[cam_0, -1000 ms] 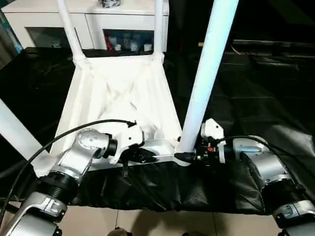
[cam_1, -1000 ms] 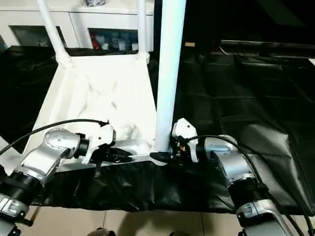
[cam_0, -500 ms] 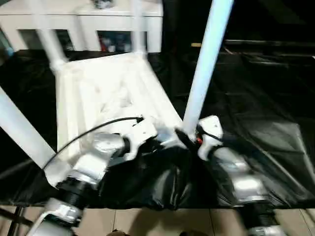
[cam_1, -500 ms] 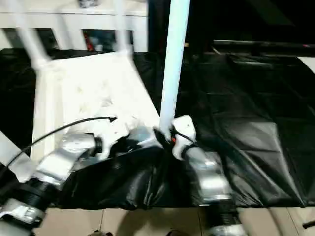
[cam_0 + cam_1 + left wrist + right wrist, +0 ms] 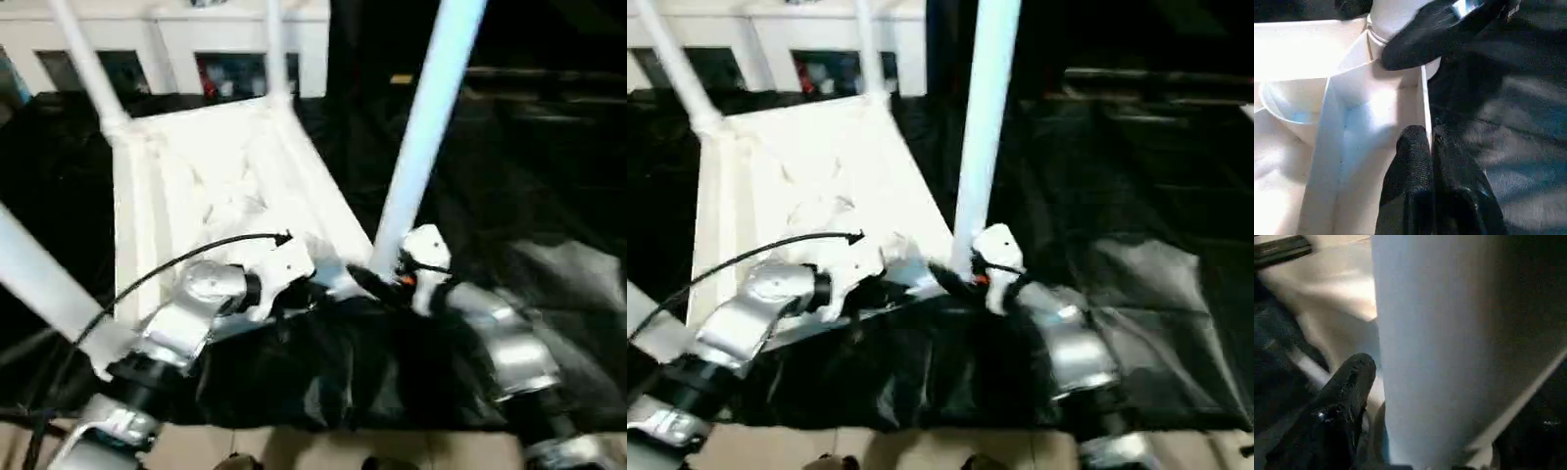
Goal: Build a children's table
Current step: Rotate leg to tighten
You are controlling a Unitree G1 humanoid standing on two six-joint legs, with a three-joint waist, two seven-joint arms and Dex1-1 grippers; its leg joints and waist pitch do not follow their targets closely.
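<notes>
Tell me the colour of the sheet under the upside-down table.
Black and glossy. The sheet shows best in the left eye view, beneath the children's table.

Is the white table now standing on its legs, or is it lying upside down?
Upside down. The children's table lies with its ribbed underside facing up on the black sheet, and its legs point upward.

Both head views are smeared by motion blur, the arms and black sheet (image 5: 509, 294) softest. Light falls from above, glaring on the upturned white table (image 5: 225, 186) until its ribs wash out. The sheet shows grey sheen at right. Wrist views are dim, close and unfocused.
</notes>
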